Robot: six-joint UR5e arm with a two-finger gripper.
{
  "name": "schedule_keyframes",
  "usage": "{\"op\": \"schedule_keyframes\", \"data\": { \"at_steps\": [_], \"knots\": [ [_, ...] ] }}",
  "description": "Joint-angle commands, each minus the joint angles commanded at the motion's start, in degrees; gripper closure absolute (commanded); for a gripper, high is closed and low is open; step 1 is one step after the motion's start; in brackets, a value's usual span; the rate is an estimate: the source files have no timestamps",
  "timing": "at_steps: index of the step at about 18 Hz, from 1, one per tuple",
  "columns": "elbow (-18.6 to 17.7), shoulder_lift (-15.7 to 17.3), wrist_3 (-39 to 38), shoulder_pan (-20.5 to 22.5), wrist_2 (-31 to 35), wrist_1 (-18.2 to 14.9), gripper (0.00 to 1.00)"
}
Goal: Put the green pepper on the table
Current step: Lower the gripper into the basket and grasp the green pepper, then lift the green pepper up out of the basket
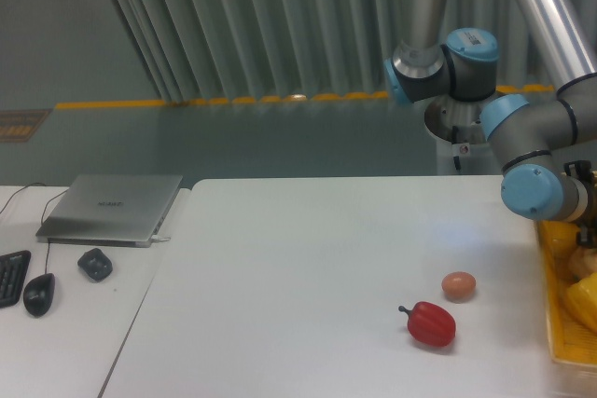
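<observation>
Red pepper (431,323) lies low on the white tabletop (298,267), stem pointing to 9 o'clock. A small tan egg-like item (458,285) sits just beside it at 1 o'clock, apart. Yellow tray (557,333) at the right edge holds yellow produce. Gripper (588,207) hangs over the tray, mostly cut off by the frame; finger state cannot be told. Green pepper not visible. Far left: laptop (112,208), mouse (38,294), keyboard (10,277).
</observation>
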Motion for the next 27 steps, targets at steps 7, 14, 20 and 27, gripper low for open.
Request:
{"op": "schedule_keyframes", "data": {
  "at_steps": [7,14,20,27],
  "knots": [
    [0.00,0.00,-0.35,-0.09,0.09,0.00,0.09],
    [0.79,0.00,-0.97,-0.09,0.00,-0.52,0.36],
    [6.58,0.52,-0.18,2.37,-2.45,-8.33,0.38],
    [10.98,4.04,-1.14,4.91,-15.26,-11.51,0.38]
  ]
}}
